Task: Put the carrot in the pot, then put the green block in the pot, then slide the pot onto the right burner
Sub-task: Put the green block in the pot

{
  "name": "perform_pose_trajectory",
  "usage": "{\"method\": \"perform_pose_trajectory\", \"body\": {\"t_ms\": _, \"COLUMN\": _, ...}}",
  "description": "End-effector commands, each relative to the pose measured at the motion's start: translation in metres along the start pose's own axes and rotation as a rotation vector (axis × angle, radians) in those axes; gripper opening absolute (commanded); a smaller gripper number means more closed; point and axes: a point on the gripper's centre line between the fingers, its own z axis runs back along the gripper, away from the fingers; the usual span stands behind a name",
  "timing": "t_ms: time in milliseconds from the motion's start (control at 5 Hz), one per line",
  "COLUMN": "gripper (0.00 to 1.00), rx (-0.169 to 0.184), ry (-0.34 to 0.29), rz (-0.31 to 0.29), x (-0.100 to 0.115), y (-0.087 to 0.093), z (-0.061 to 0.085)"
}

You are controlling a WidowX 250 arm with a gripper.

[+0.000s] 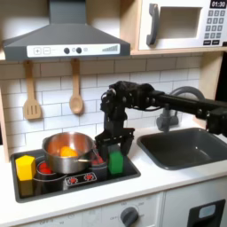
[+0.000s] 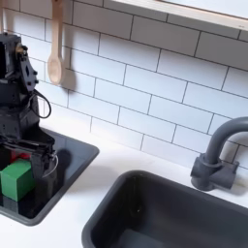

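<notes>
Sitting on the cooktop (image 1: pixel 78 182) at the worktop (image 1: pixel 168 182) front-left corner: the pot (image 1: pixel 68 151), over the burner toward the first exterior view's left, holding something orange, probably the carrot (image 1: pixel 67 152), so step one seemingly done. Standing at the cooktop's right edge, outside the pot: the green block (image 1: pixel 115 162). Lowered around it: the tool (image 1: pixel 113 144), fingers spread, gripping nothing. Remaining: block into pot, then sliding to the right burner (image 1: pixel 102 164).
</notes>
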Motion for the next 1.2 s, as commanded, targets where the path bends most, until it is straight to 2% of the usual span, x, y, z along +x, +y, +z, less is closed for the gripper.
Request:
{"method": "perform_pose_trajectory", "body": {"t_ms": 0, "gripper": 1.0, "rx": 0.001, "ry": 0.013, "rz": -0.003, "x": -0.006, "y": 0.001, "z": -0.008}}
{"method": "perform_pose_trajectory", "body": {"t_ms": 400, "gripper": 1.0, "rx": 0.001, "ry": 0.031, "rz": -0.002, "x": -0.01, "y": 0.0, "z": -0.016}}
{"method": "perform_pose_trajectory", "body": {"t_ms": 600, "gripper": 1.0, "rx": 0.005, "ry": 0.005, "rz": -0.007, "x": -0.011, "y": 0.001, "z": -0.019}}
{"method": "perform_pose_trajectory", "body": {"t_ms": 800, "gripper": 1.0, "rx": 0.008, "ry": 0.016, "rz": -0.012, "x": -0.011, "y": 0.002, "z": -0.026}}
{"method": "perform_pose_trajectory", "body": {"t_ms": 1000, "gripper": 1.0, "rx": 0.013, "ry": -0.012, "rz": -0.005, "x": -0.01, "y": 0.003, "z": -0.025}}
